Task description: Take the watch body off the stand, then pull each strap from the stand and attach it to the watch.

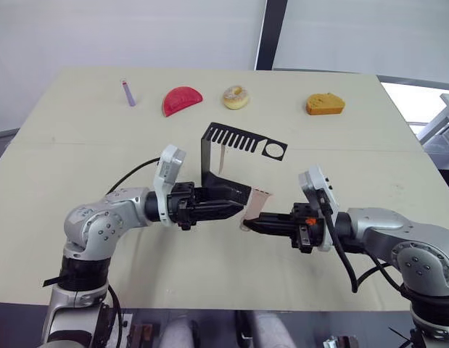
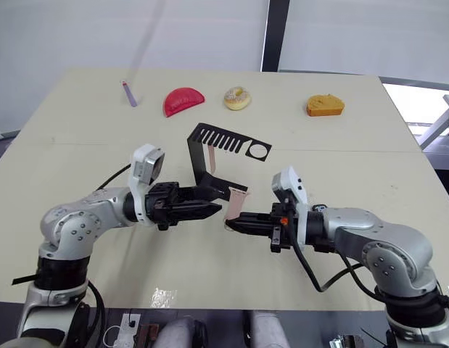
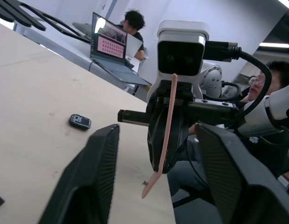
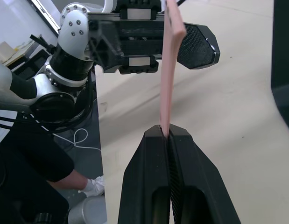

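The black stand point(image 1: 239, 143) rests mid-table, and one pale pink strap point(image 1: 221, 161) hangs from its slotted top arm. My right gripper point(image 1: 247, 223) is shut on the lower end of the other strap point(image 1: 257, 201), holding it upright in front of the stand's base. In the right wrist view, the strap point(image 4: 170, 70) rises out of the closed fingers point(image 4: 149, 186). My left gripper point(image 1: 235, 210) is open, its tips right beside the held strap point(image 3: 167, 135), which is not yet between the fingers point(image 3: 88, 182). The small black watch body point(image 3: 80, 122) lies flat on the table.
Along the table's far edge lie a purple stick point(image 1: 128, 93), a red half-round piece point(image 1: 181, 100), a doughnut point(image 1: 236, 96) and an orange block point(image 1: 325, 104). People sit with a laptop point(image 3: 111, 46) beyond the table. A person's leg point(image 4: 37, 158) is by the table edge.
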